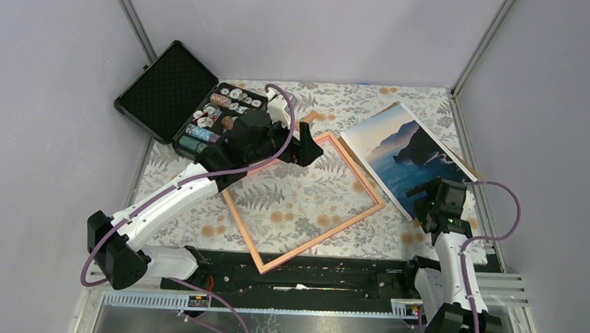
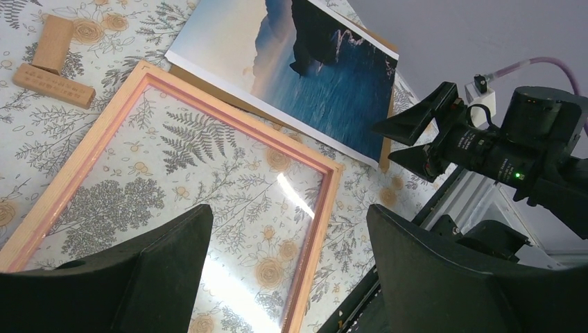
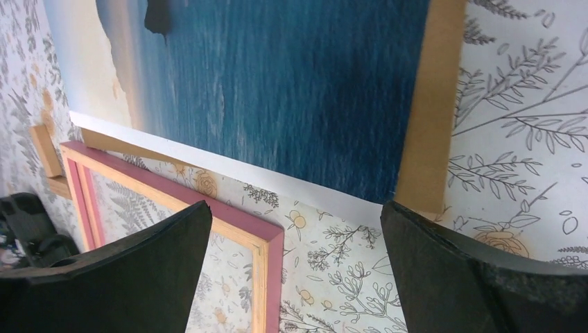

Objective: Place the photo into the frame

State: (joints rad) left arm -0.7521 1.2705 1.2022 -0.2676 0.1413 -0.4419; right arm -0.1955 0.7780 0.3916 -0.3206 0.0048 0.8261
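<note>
The frame (image 1: 356,171) of pinkish-orange wood lies flat on the floral cloth at mid table, turned like a diamond. The photo (image 1: 407,152) of blue mountains lies face up to its right, on a brown board (image 3: 430,104). My left gripper (image 1: 310,148) is open and empty, hovering over the frame's far corner. In the left wrist view (image 2: 288,222) it looks down on the frame's rail (image 2: 326,208) and the photo (image 2: 312,69). My right gripper (image 1: 423,199) is open and empty above the photo's near edge. In the right wrist view (image 3: 295,211) it sits between the photo (image 3: 277,83) and the frame's corner (image 3: 274,239).
An open black case (image 1: 168,95) with poker chips (image 1: 208,123) stands at the back left. Small wooden blocks (image 1: 306,121) lie beyond the frame's far corner and show in the left wrist view (image 2: 52,66). Grey walls close in the sides. A black rail (image 1: 311,269) runs along the near edge.
</note>
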